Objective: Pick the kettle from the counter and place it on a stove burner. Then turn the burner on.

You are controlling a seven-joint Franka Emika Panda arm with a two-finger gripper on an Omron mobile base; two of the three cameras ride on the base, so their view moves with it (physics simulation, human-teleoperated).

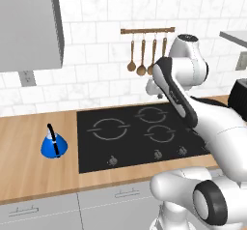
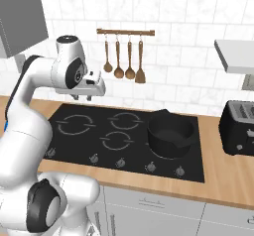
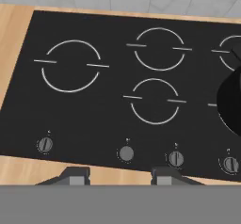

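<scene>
Kettle (image 1: 54, 145) waits on the counter (image 1: 29, 176), left of the cooktop.
The gripper (image 3: 121, 175) hovers above the knobs, fingers (image 3: 75, 176) parted and empty; it should swing left and descend over the black handle.

Grained wood counter (image 1: 34, 173); glossy blue kettle (image 1: 54, 145).

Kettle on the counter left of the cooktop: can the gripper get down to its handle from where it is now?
Probably yes. The kettle stands alone on bare counter; the gripper hovers empty over the cooktop, nothing between.

Black pot (image 3: 231, 103) cut by frame edge, seemingly.
</scene>
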